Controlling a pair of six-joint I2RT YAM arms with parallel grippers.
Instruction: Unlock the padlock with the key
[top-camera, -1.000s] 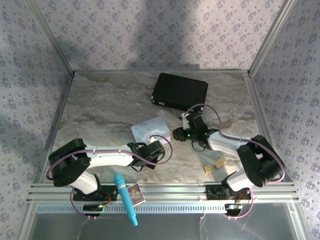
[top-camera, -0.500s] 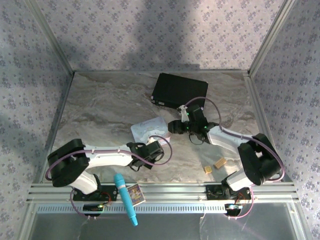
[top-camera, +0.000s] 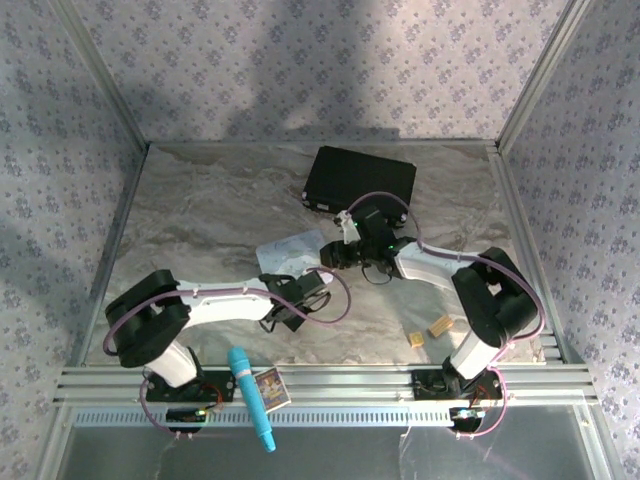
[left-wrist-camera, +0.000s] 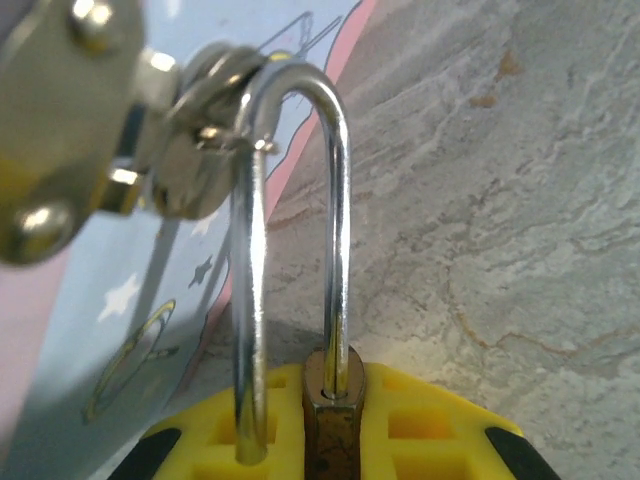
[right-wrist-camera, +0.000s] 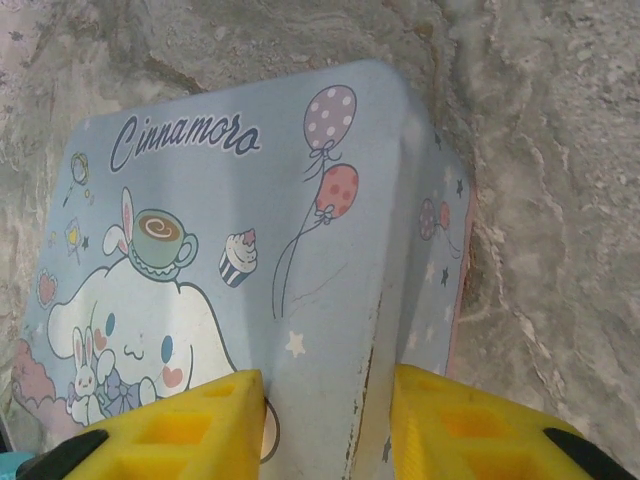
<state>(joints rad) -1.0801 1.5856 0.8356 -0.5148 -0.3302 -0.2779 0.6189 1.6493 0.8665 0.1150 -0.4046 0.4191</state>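
Note:
The brass padlock (left-wrist-camera: 331, 425) is pinched by its body between the yellow pads (left-wrist-camera: 430, 410) of my left gripper (left-wrist-camera: 330, 400), which is shut on it. Its silver shackle (left-wrist-camera: 341, 200) stands up out of the body. One leg sits in the body and the other hangs free beside it. The bow is hooked through the metal hasp (left-wrist-camera: 195, 150) of the pastel cartoon tin (top-camera: 285, 255). My right gripper (right-wrist-camera: 325, 385) straddles the tin's (right-wrist-camera: 250, 220) lid edge, one finger on top and one on the side. The key is hidden.
A black box (top-camera: 360, 183) lies at the back. Two tan blocks (top-camera: 440, 325) sit near the right arm's base. A teal handle-shaped object (top-camera: 250, 395) and a small card (top-camera: 272, 388) rest on the front rail. Patterned walls close off three sides.
My right arm has swung left from the bare table onto the tin's right edge. My left gripper has shifted slightly toward the tin, still holding the padlock.

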